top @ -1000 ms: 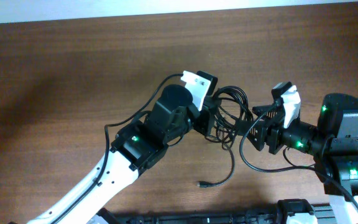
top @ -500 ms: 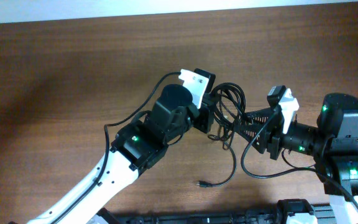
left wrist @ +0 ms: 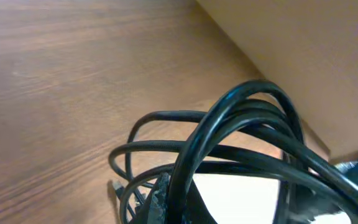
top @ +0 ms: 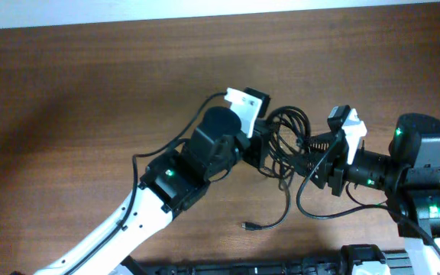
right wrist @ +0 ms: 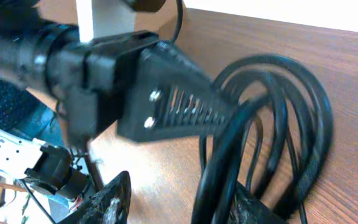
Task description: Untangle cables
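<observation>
The cables (top: 289, 128) are a clump of black loops in mid-table, between my two grippers. One strand trails down to a small plug (top: 247, 226). My left gripper (top: 270, 147) reaches in from the left and is shut on the clump's left side. In the left wrist view the loops (left wrist: 241, 130) arch over one dark finger (left wrist: 163, 194). My right gripper (top: 308, 155) is open at the clump's right side. In the right wrist view its fingers (right wrist: 182, 202) stand partway apart, with a bundle of strands (right wrist: 225, 168) between them, against the right finger.
The wooden table (top: 90, 99) stretches left and back. A thicker black wire (top: 319, 212) loops from the right arm's base. The left gripper's dark body (right wrist: 154, 87) fills the upper left of the right wrist view. Dark equipment lies along the front edge (top: 281, 267).
The right gripper has stretched left into the clump. The left gripper and the clump have shifted slightly right.
</observation>
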Robot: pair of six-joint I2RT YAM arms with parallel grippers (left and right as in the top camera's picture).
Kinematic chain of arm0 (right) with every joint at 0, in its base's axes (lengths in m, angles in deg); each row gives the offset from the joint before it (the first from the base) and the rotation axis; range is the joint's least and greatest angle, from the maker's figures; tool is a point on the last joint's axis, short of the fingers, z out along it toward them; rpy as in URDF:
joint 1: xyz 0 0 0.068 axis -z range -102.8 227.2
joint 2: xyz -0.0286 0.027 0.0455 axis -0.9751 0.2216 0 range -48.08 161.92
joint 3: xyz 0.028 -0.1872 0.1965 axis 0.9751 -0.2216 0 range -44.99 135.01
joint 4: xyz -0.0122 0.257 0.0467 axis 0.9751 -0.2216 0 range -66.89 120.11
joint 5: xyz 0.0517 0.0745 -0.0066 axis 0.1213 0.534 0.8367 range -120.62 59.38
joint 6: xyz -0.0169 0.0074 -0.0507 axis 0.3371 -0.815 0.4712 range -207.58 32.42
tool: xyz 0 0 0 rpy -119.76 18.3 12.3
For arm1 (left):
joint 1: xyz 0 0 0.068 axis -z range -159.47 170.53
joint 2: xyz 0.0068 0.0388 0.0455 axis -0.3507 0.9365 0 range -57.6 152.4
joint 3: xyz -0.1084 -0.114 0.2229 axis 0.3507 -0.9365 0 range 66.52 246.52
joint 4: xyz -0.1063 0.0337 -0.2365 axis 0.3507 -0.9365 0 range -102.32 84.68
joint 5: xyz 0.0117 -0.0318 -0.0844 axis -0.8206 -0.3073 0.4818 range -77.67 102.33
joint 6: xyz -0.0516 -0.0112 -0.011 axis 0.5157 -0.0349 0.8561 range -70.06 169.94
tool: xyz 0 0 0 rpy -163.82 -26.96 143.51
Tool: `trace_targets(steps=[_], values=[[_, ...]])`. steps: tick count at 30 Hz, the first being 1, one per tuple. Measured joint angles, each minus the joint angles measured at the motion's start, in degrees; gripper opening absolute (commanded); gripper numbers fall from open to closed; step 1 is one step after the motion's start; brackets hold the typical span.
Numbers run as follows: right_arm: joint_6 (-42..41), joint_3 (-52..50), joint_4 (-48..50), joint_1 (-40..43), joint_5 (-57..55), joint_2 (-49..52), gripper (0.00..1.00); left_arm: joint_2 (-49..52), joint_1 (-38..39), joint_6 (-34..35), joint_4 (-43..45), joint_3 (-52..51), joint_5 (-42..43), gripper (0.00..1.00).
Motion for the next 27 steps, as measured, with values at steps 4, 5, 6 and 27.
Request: trace_targets(steps=[4, 5, 6, 27], values=[[-0.26, 0.00, 0.11, 0.00, 0.33, 3.06, 0.25, 0.04, 3.21, -0.70, 0.09, 0.00, 0.20, 0.00], [-0.44, 0.00, 0.17, 0.00, 0.28, 4.00, 0.09, 0.11, 3.89, -1.51, 0.09, 0.00, 0.20, 0.00], [-0.59, 0.00, 0.20, 0.00, 0.17, 4.98, 0.04, 0.22, 4.37, -2.49, 0.09, 0.00, 0.13, 0.00], [-4.66, -0.02, 2.34, -0.74, -6.73, -1.79, 0.04, -0.15, -7.76, 6.01, -7.76, 1.29, 2.16, 0.00]])
